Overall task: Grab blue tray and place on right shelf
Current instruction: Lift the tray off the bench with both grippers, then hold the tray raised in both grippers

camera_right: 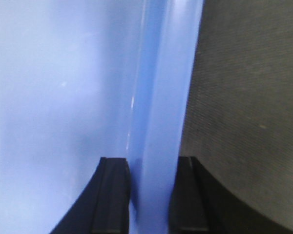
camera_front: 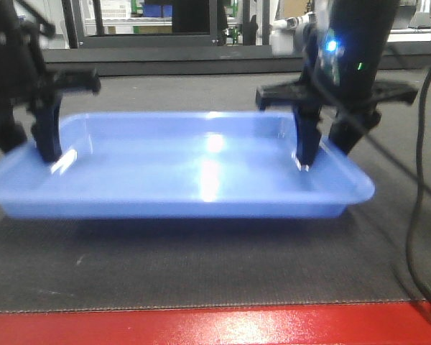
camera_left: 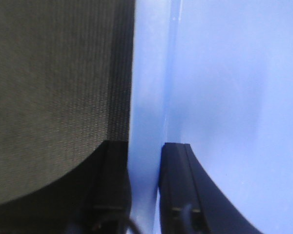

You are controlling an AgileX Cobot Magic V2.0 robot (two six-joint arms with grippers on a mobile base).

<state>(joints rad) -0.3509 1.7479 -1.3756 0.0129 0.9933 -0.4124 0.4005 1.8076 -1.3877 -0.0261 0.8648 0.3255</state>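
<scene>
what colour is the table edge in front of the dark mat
The table edge is red, seen best in the exterior front-facing view, just below the mat.

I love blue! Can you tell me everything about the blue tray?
The tray is shallow, rectangular, light blue, shiny plastic, with rounded corners and a flared rim. It is empty and level, long side toward the camera, on or just above the mat. The left gripper clamps its left rim, the right gripper its right rim.

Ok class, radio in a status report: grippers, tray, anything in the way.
Left gripper shut on blue tray, left rim. Right gripper shut on right rim. Black cable right of tray.
</scene>
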